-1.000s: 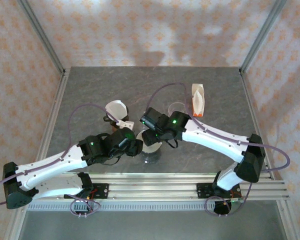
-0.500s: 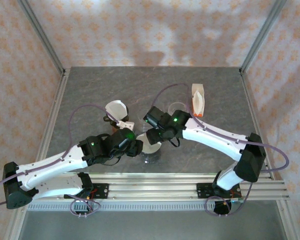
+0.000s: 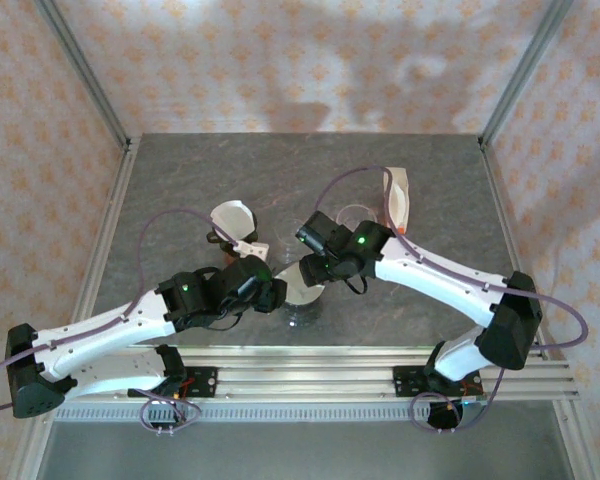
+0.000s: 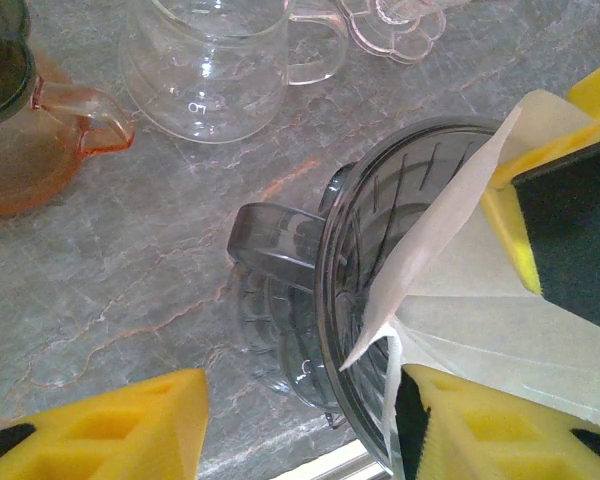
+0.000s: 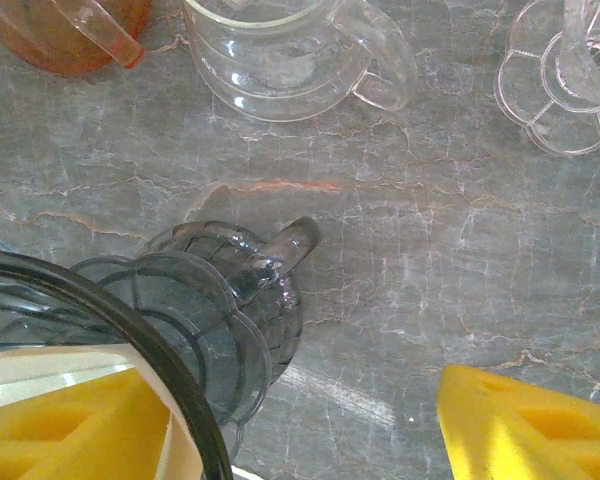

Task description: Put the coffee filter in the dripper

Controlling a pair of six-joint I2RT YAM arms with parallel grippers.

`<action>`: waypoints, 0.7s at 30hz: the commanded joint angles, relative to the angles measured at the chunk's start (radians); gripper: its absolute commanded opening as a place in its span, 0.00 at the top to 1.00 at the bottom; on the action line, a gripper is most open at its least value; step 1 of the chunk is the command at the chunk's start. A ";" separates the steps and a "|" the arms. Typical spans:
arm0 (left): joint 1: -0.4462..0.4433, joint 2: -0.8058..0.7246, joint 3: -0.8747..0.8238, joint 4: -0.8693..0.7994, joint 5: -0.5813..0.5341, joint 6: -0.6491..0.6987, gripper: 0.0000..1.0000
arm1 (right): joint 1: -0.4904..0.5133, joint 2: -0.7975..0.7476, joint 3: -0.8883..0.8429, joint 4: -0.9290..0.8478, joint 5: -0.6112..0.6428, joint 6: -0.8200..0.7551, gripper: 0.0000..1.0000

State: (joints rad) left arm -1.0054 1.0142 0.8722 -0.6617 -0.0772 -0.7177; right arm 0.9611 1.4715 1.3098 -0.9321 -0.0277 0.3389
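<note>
A: Where is the paper filter (image 4: 480,300) to be found?

B: It is seen inside the smoked-grey dripper (image 4: 370,210), spread against the wall on the 3 o'clock side in the left wrist view. One edge is turned up and stands above the rim toward 1 o'clock, so it cannot be judged fully seated.

A: How are the grippers set?

B: The left gripper (image 4: 290,430) is spread wide and nothing is clamped. One finger is placed outside the dripper at 7 o'clock, the other over the paper at 5 o'clock. The right gripper (image 5: 300,425) is likewise held wide apart with nothing pinched. Its inner finger (image 5: 70,420) is laid on the paper within the cone at 8 o'clock, and the other is hung over bare table (image 5: 400,250).

A: What is called for if the step is to be done well?

B: The raised flap should be pressed down and outward until it is flattened against the ribs. Light pressure is advised, since the paper looks thin and could be creased or torn. The dripper may be slid if pushed sideways, so it is best steadied near its handle (image 4: 270,245) at 9 o'clock. Fingers should be lifted out straight, so that the paper is not dragged along. The glass server (image 4: 210,80) at 11 o'clock and the orange jug (image 4: 50,150) at 10 o'clock are to be avoided.
</note>
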 commanded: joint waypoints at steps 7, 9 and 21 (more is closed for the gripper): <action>0.008 0.004 -0.003 -0.001 0.002 -0.011 0.43 | 0.028 -0.066 -0.016 0.068 -0.077 -0.002 0.29; 0.008 0.007 -0.002 0.001 0.003 -0.009 0.43 | 0.032 -0.068 -0.035 0.057 -0.069 0.009 0.29; 0.008 0.015 -0.004 0.004 0.007 -0.009 0.44 | 0.030 -0.133 -0.110 0.066 0.003 0.054 0.35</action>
State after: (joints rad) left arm -1.0050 1.0206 0.8700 -0.6609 -0.0669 -0.7177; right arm 0.9901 1.3567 1.2034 -0.8730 -0.0666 0.3710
